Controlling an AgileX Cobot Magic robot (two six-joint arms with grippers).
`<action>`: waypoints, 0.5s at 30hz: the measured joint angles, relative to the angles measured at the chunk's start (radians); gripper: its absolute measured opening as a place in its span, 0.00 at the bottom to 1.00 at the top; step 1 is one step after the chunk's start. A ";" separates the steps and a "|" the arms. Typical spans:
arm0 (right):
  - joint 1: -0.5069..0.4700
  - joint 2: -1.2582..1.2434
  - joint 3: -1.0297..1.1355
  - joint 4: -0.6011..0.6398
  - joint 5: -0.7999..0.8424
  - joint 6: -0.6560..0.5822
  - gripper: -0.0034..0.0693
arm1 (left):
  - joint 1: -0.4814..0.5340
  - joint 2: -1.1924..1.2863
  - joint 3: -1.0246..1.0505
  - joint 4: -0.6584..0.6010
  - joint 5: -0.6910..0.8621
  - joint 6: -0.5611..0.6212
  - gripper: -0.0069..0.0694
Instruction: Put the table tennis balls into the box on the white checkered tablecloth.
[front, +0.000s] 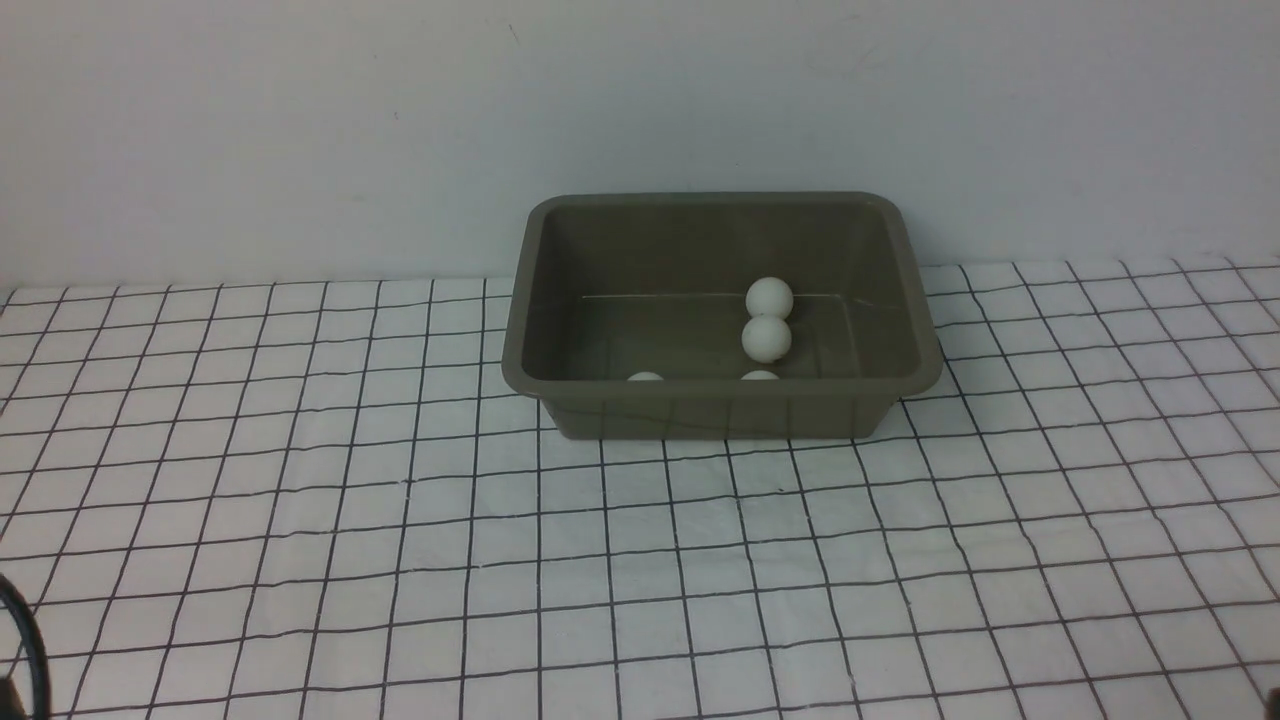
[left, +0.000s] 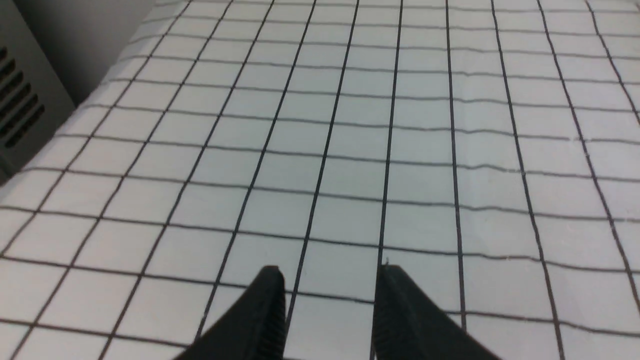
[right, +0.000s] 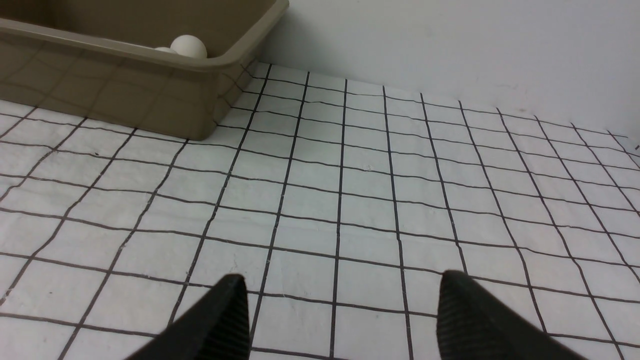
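The olive-grey box (front: 720, 415) stands on the white checkered tablecloth (front: 640, 560) near the back wall. Several white table tennis balls lie inside it: two touch each other right of the middle (front: 768, 298) (front: 766, 339), and two more peek over the near wall (front: 645, 377) (front: 760, 376). No ball shows on the cloth. My left gripper (left: 330, 272) is open and empty, low over bare cloth. My right gripper (right: 342, 277) is wide open and empty over the cloth, away from the box's corner (right: 150, 95). A ball (right: 188, 46) shows over that rim. Neither gripper shows in the front view.
A pale wall (front: 300, 130) runs right behind the box. A grey vented panel (left: 20, 100) stands at the cloth's edge in the left wrist view. A dark cable (front: 25, 640) shows at the front view's lower left corner.
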 joint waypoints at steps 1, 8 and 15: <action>0.000 0.000 0.000 0.000 0.000 0.000 0.68 | 0.000 -0.012 0.022 0.000 0.001 0.000 0.40; 0.000 0.000 0.000 0.000 0.000 0.000 0.68 | 0.000 -0.034 0.076 0.000 -0.002 -0.002 0.40; 0.000 0.000 0.000 0.000 0.000 0.000 0.68 | -0.018 -0.034 0.076 0.000 -0.005 -0.002 0.40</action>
